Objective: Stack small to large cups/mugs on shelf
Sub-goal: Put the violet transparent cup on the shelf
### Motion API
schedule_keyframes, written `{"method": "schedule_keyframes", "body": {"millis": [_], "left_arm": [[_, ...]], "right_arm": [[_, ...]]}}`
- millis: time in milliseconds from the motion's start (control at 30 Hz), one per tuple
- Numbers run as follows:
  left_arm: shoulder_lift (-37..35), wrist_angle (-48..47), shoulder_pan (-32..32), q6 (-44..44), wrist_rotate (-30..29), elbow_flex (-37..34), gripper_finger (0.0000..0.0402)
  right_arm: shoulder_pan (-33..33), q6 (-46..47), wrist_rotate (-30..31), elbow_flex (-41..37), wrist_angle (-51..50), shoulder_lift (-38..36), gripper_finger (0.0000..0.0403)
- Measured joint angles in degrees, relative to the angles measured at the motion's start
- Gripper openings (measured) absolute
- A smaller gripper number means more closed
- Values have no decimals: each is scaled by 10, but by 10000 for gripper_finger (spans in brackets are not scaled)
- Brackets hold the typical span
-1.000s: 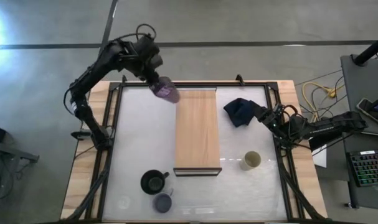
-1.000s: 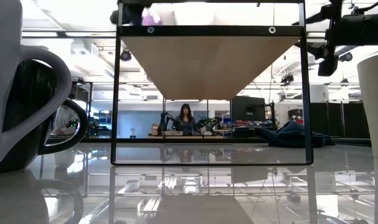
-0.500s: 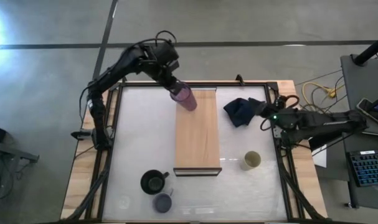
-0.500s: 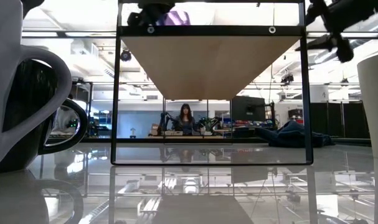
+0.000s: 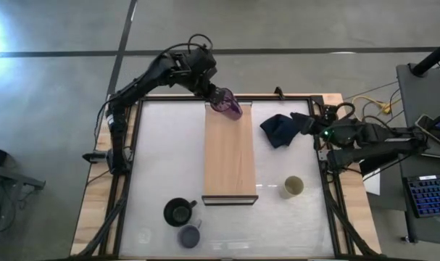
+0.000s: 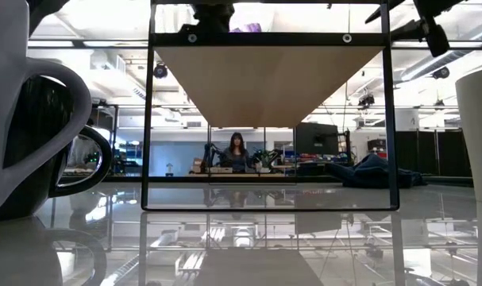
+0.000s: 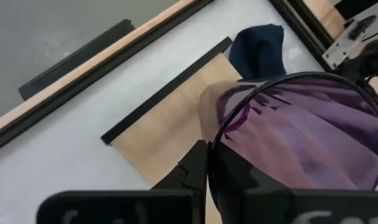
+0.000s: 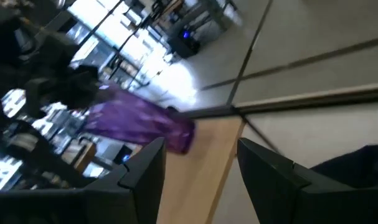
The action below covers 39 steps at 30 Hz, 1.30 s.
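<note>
Translucent purple tumbler [image 5: 225, 102], tilted over shelf [image 5: 229, 156].

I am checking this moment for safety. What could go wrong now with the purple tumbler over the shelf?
1. The left gripper holds the purple tumbler tilted at the shelf's far end; released like this, it may tip or roll off.
2. The dark cloth lies beside that end, so a rolling tumbler could land there, near the open right gripper.
</note>
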Motion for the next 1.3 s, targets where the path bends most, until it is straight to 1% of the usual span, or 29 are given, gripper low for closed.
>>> {"method": "schedule_keyframes", "body": {"millis": [133, 267, 367, 433, 500, 567, 600, 633, 833, 900, 967, 1133, 1200, 1300], "left_arm": [[16, -1, -1, 0, 4, 0, 0], [10, -3, -1, 0, 5, 0, 0], [-7, -8, -1, 0, 5, 0, 0], [-15, -16, -1, 0, 3, 1, 0], [-18, -27, -1, 0, 2, 1, 0], [-18, -32, -1, 0, 2, 1, 0], [-18, -36, -1, 0, 2, 0, 0], [-18, -37, -2, 0, 3, -1, 0], [-18, -36, -2, 5, 21, -1, 0], [-18, -37, -2, 9, 23, -1, 0], [-18, -37, -2, 15, 25, -1, 0], [-16, -42, -2, 20, 30, -1, 0], [-16, -41, -2, 27, 30, -2, 0], [-16, -41, -2, 30, 29, -2, 0]], "right_arm": [[0, 18, -30, -4, -1, 20, 183], [0, 22, -45, -4, 3, 59, 165], [-2, 9, -56, -4, 31, 93, 135], [-13, -11, -63, -4, 67, 112, 105], [-34, -35, -84, -4, 109, 132, 70], [-68, -60, -124, -4, 147, 153, 34], [-87, -71, -153, -4, 165, 164, 21], [-109, -77, -185, -4, 182, 175, 16], [-241, -81, -405, -4, 248, 250, 9], [-276, -78, -480, -4, 281, 279, 9], [-299, -70, -536, -2, 312, 309, 9], [-314, -90, -622, 53, 310, 381, 9], [-313, -111, -633, 86, 294, 408, 9], [-311, -145, -631, 136, 243, 448, 9]]}}
